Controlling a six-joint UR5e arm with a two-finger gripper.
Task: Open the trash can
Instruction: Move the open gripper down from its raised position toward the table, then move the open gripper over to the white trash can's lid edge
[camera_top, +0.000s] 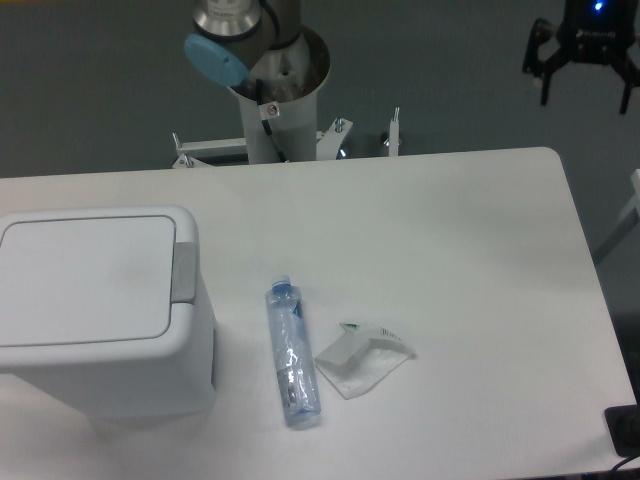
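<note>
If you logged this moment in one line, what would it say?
gripper: open, empty, high at far right | trash can: lid shut, untouched | bottle: lying on table

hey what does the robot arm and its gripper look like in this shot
The arm has silver-grey metal joints with a round light-blue cap, on a pale column bolted behind the table; a thin dark cable runs down it. The gripper is black, with two thin dark fingers and a small blue light on its body.

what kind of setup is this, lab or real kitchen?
Most likely a robotics lab bench, not a kitchen. A bare white table carries only a white trash can, a plastic bottle and a crumpled wrapper. The arm's base is mounted behind it, gripper up high.
</note>
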